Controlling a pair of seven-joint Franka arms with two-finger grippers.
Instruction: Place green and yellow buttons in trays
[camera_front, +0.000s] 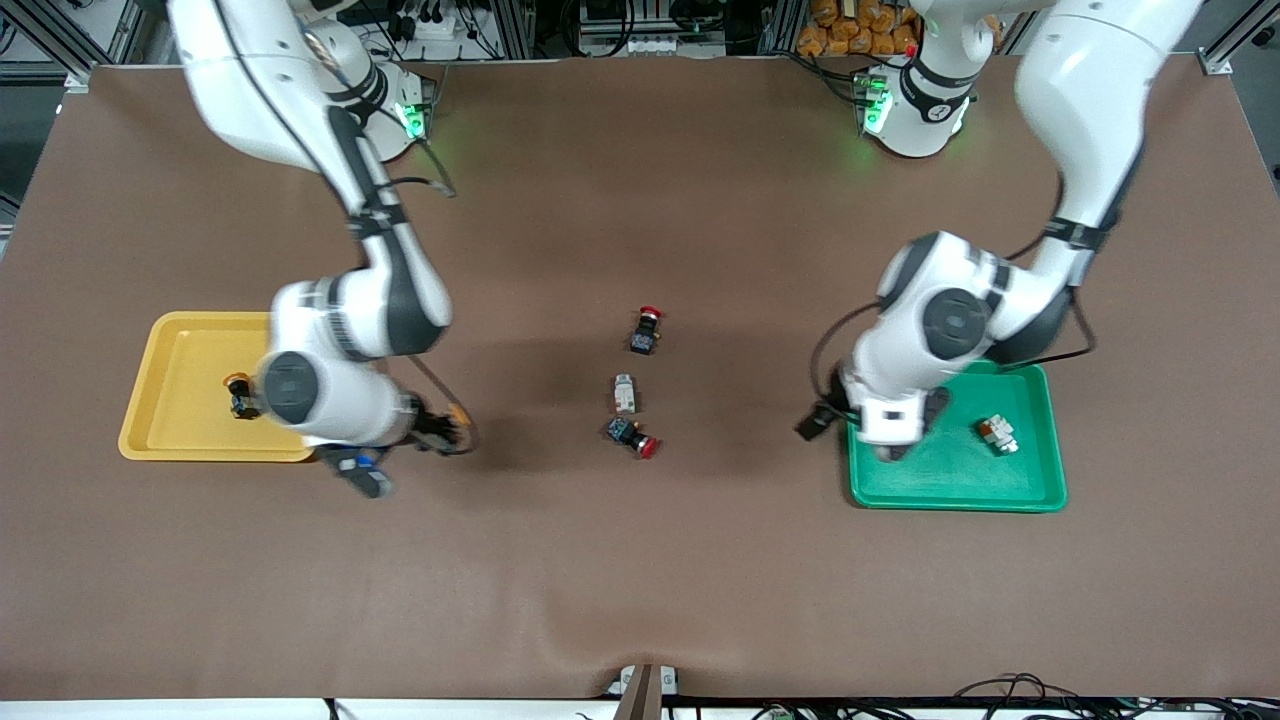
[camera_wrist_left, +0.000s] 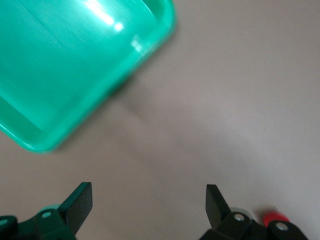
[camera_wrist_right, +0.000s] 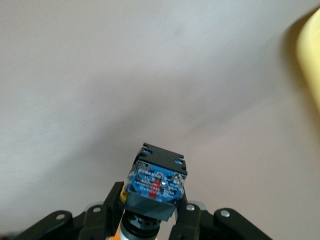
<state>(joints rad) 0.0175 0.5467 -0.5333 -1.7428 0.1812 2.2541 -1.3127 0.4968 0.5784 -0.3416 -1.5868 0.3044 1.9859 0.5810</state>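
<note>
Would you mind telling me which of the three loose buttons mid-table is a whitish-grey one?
The whitish-grey button is the middle one, between the red-capped button farther from the front camera and the red-capped button nearer it.

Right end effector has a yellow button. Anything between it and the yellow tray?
Nothing visible. The right end effector, shut on the button, is over bare table beside the yellow tray, which holds one button.

Brown table (camera_front: 640, 560): yellow tray (camera_front: 180, 345), green tray (camera_front: 960, 490), three switches (camera_front: 625, 393) (mid-table).
</note>
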